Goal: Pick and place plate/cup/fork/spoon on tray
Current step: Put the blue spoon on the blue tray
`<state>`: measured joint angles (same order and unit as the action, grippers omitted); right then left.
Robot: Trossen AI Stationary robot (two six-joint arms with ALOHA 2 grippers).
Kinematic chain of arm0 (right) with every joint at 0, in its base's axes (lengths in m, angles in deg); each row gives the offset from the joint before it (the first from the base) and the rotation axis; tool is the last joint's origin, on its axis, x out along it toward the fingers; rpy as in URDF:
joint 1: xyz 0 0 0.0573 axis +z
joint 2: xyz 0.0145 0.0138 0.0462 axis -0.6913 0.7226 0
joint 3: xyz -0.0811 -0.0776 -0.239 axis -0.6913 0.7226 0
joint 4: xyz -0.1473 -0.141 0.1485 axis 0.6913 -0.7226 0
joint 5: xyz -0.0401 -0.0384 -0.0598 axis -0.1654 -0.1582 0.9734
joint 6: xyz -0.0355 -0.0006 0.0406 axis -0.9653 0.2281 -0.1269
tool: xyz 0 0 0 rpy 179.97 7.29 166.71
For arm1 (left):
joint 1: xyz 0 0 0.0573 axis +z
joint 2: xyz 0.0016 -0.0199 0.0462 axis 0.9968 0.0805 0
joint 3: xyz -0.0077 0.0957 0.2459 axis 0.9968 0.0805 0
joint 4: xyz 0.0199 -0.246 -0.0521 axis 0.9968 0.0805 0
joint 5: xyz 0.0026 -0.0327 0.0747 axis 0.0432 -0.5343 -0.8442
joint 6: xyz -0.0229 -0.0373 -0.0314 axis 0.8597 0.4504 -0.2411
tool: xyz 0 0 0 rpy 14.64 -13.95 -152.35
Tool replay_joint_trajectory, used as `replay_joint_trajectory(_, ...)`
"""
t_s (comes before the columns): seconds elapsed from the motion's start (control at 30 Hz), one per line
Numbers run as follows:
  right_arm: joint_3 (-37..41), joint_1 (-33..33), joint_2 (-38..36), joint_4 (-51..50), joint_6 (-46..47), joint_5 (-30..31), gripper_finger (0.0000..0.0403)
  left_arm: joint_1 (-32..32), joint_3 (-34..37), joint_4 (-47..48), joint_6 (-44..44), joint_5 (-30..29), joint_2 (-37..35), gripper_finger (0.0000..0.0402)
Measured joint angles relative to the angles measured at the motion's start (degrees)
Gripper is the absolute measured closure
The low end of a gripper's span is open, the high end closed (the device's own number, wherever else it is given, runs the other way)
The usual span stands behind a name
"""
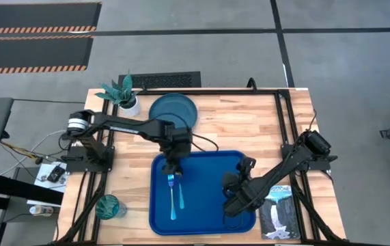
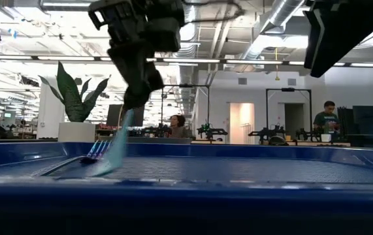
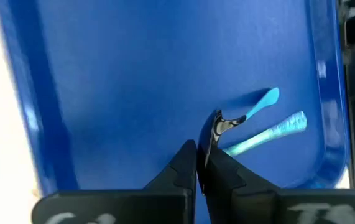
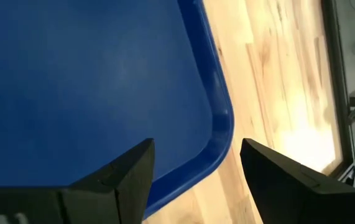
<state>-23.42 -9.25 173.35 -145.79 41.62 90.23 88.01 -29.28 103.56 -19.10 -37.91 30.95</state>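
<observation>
Spoon [image 3: 225,123]: we've got the left gripper [image 3: 200,163] pinched tight on its bowl end, handle hanging down onto the tray [image 1: 205,164] floor right beside the fork [image 1: 173,200]. Loads of bare blue to the right of them. Our right gripper [image 4: 196,163] is spread wide over the tray's right rim. Plate [image 1: 173,111] sits clear of the far rim; cup [image 1: 110,206] stands well off the left side.

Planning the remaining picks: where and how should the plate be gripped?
Grip the plate at its rim, coming from above. It lies flat on the table behind the tray, so only the shallow raised edge gives fingers a hold; the side away from the plant looks freest.
</observation>
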Motion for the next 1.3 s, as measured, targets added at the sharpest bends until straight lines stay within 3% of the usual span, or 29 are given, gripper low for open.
replay_joint_trajectory(0.3,0.04,-0.02,0.0,0.45,-0.2,2.3,0.0143,0.06,-0.58,-1.47,2.91,3.06,3.79,0.0401)
replay_joint_trajectory(0.5,0.04,-0.03,0.0,0.48,-0.22,3.93,0.0143,-1.05,-0.6,-3.16,1.48,3.41,3.72,0.0401)
replay_joint_trajectory(0.77,0.04,-0.13,-0.01,1.08,-0.19,3.93,0.0143,-1.2,-0.58,-4.4,0.71,4.65,8.91,0.0401)
replay_joint_trajectory(1.3,0.04,-0.13,0.0,1.15,-0.24,3.93,0.0143,-0.54,-0.6,-4.08,-0.1,1.81,9.23,0.0401)
